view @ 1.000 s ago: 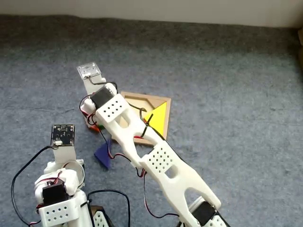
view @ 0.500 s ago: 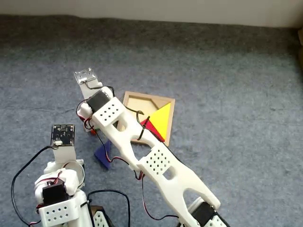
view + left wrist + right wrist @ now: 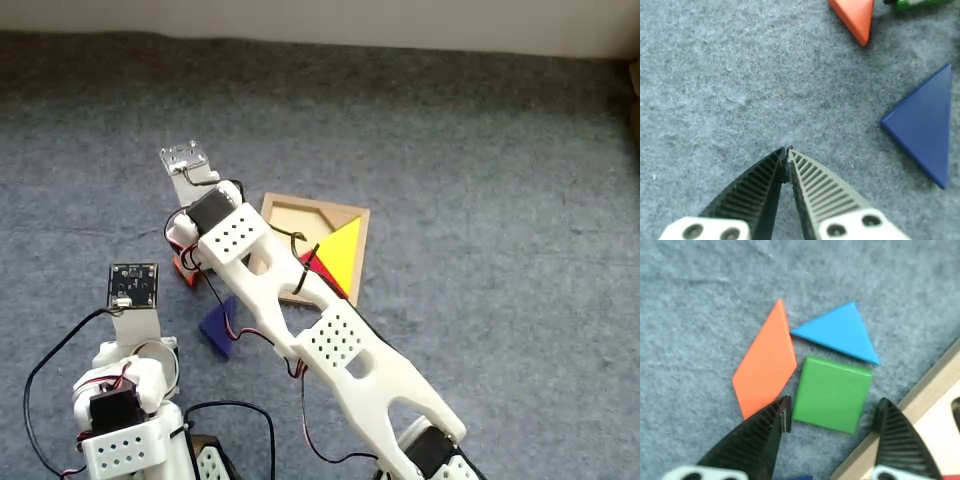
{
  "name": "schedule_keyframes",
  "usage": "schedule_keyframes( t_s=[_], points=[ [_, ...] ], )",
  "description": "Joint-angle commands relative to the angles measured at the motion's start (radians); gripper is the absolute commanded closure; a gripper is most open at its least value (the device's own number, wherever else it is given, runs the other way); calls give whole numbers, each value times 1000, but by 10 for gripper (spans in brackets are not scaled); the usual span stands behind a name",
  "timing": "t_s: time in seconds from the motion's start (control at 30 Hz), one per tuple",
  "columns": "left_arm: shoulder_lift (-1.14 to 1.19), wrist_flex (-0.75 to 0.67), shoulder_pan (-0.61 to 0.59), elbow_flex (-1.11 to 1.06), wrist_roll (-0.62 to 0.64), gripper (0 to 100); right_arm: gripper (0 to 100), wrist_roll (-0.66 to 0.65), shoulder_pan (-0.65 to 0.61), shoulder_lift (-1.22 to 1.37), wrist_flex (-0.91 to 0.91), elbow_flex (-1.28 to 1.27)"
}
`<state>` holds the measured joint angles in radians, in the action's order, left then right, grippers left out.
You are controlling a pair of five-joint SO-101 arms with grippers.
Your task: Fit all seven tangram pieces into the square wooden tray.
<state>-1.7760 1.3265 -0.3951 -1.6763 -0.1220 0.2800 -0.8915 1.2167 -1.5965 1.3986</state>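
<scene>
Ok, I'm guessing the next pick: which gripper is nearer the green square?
Right. The right gripper hangs open just over the green square; the left gripper sits shut over carpet, farther away.

left arm [image 3: 120, 440] folded back, left gripper [image 3: 787, 155] jaws together | right arm [image 3: 340, 345] stretched out, right gripper [image 3: 834, 415] jaws apart

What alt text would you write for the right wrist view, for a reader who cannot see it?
The right gripper hangs open above a green square on grey carpet. An orange parallelogram and a light blue triangle lie close beside it, with the wooden tray near.
</scene>
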Motion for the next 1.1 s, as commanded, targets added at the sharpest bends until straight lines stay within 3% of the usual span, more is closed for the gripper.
schedule_keyframes(
  t_s=[0.0,0.17,0.37,0.53,0.73,1.07],
  points=[
    [-45,5,-8,-19,6,993,728,3,25,5,22,-22],
    [-45,5,-8,-19,6,993,742,3,22,13,25,-35],
    [-45,5,-8,-19,6,993,879,2,21,22,35,-39],
    [-45,5,-8,-19,6,993,887,0,24,16,-8,-36],
    [-45,5,-8,-19,6,993,887,-130,15,-19,-160,101],
    [-45,5,-8,-19,6,993,887,-160,56,-39,-170,283]
  ],
)
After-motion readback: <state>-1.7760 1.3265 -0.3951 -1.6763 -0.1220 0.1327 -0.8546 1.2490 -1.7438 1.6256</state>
